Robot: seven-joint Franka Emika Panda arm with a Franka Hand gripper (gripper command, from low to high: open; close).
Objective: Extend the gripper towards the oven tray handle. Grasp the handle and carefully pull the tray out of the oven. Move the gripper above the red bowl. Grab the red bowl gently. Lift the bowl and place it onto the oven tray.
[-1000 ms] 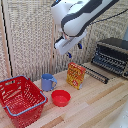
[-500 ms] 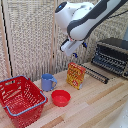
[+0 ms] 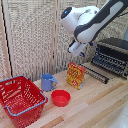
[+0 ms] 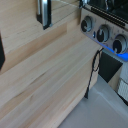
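Exterior view: the white arm reaches in from two o'clock, and its tool hangs in the air above the table, between the oven at three o'clock and the yellow box below it; its fingers are apart. The oven's flap door lies open, and the tray sits inside. The red bowl rests on the table near centre, just beside the blue mug, with the red basket at eight o'clock. The wrist view shows the oven's knobs and a black cable hanging over the table edge.
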